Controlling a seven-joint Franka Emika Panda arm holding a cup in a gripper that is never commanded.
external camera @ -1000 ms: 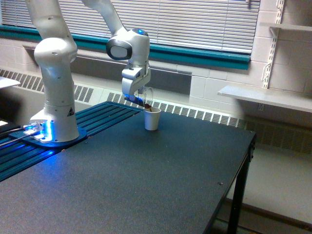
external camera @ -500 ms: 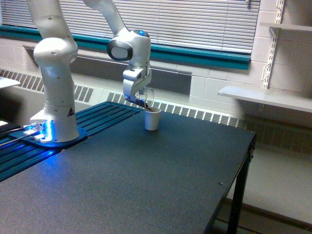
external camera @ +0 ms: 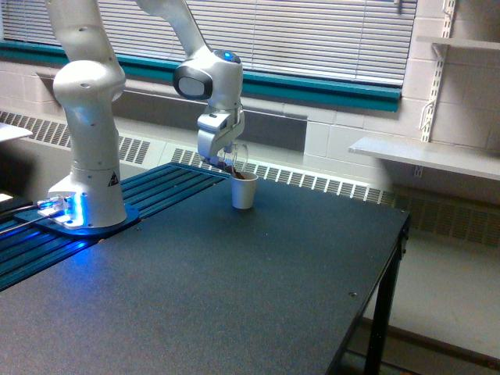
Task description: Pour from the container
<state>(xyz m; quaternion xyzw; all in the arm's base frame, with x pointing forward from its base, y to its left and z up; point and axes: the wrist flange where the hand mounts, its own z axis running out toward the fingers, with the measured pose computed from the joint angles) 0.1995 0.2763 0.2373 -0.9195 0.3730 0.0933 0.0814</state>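
The container, a small clear cup with dark brown contents low at its lip, is held tilted in my gripper, which is shut on it. Its mouth hangs just above the rim of the white paper cup, which stands upright on the black table near the far edge. Brown material shows at the white cup's top. The fingers are mostly hidden behind the gripper body.
The arm's white base sits on a blue-lit mount at the exterior view's left. The table's edge drops off at the exterior view's right. A wall shelf and a radiator grille lie behind.
The gripper and the container have shifted slightly to the exterior view's right, staying over the white cup. The white cup has not moved.
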